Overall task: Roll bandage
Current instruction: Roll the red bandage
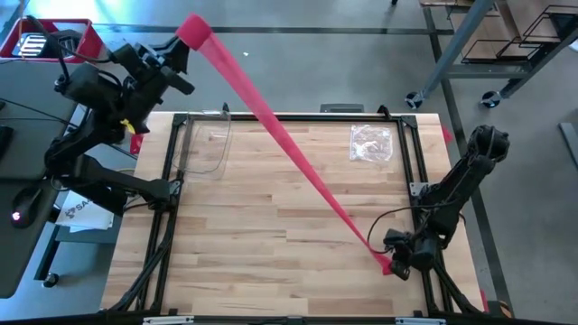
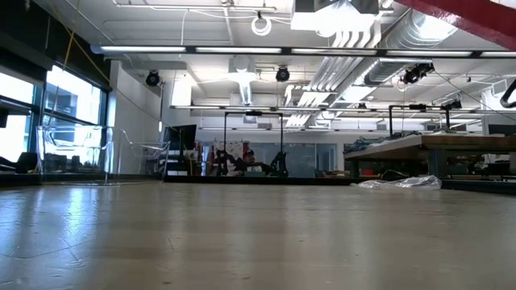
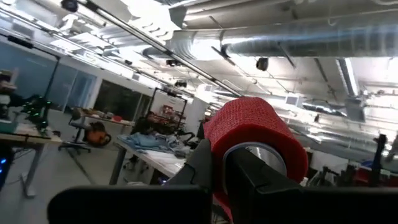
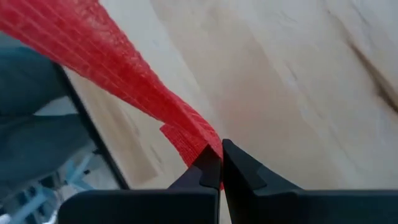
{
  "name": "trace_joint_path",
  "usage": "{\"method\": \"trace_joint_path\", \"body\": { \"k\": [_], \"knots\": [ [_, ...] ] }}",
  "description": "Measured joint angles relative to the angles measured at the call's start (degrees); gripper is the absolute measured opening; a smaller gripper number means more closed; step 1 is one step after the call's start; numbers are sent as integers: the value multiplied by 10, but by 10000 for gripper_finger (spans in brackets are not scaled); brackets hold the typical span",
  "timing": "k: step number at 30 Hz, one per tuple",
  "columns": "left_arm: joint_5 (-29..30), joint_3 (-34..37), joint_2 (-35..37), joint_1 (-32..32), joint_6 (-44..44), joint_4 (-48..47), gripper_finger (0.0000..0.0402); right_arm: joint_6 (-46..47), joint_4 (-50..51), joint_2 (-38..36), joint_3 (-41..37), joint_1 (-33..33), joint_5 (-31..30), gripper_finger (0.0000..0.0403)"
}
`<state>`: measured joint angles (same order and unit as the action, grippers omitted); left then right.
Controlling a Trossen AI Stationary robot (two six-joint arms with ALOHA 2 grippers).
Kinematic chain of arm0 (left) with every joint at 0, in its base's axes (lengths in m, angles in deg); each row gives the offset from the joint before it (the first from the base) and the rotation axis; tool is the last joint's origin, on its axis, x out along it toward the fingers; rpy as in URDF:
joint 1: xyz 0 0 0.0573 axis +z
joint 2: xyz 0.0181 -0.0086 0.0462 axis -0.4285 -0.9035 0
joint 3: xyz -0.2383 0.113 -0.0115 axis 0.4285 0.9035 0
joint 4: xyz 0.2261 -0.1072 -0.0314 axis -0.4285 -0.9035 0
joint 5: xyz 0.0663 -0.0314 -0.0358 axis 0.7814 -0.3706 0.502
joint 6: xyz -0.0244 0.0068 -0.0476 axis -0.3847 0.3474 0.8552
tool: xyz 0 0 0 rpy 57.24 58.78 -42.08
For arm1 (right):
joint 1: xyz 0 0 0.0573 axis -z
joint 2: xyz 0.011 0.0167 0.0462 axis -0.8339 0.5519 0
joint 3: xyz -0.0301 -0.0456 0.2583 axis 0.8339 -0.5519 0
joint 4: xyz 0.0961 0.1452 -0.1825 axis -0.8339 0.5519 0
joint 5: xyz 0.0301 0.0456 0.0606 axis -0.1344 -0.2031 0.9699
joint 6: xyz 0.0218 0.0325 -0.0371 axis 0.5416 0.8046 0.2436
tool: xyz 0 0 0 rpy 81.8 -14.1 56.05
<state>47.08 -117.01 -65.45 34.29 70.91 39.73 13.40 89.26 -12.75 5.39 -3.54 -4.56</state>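
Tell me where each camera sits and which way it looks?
High: above, looking down; table, both arms, bandage.
Low: table height, looking across into the room; only a bit of the right arm shows.
Left wrist: aimed at the ceiling; own fingers on the roll.
Right wrist: aimed at the table; own fingers pinching the strip's end.
All four share the bandage.

Wide open wooden table (image 1: 253, 235) here, most of the surface bare and free to cross. One long barrier though: the bandage (image 1: 280, 135) stretches taut as a diagonal span above it, from the left gripper (image 1: 185, 41) raised beyond the far left corner to the right gripper (image 1: 397, 262) low by the near right edge. A crinkled plastic bag (image 1: 371, 143) sits at the far right, a clear container (image 1: 212, 140) at the far left.
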Motion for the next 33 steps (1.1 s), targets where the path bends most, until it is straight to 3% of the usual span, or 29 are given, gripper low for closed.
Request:
{"method": "trace_joint_path", "body": {
  "k": [4, 7, 12, 16, 20, 24, 27, 29, 33],
  "knots": [
    [-57, -1, -6, -5, 0, -27, 14, -27, 13, 0, 44, 5, -37, 0],
    [-59, -1, -11, -5, 0, -73, 14, -29, 59, 0, 94, 14, -91, 0],
    [-45, -1, -23, 7, 18, -240, 14, -76, 150, -1, 215, 37, -202, 0],
    [-34, -1, -47, 18, 64, -367, 14, -189, 242, -1, 361, 70, -262, 0],
    [-35, -1, -78, 24, 80, -423, 14, -348, 318, -1, 530, 109, -320, 0],
    [-30, 0, -109, 28, 78, -446, 14, -533, 307, -1, 687, 129, -393, 0],
    [-31, 0, -130, 28, 78, -444, 14, -705, 226, 7, 788, 128, -430, 0],
    [-37, 0, -145, 28, 89, -431, 14, -855, 119, 21, 850, 126, -433, 0],
    [-87, 0, -185, 16, 96, -388, 14, -1179, -72, 68, 959, 124, -374, 0]
  ]
}}
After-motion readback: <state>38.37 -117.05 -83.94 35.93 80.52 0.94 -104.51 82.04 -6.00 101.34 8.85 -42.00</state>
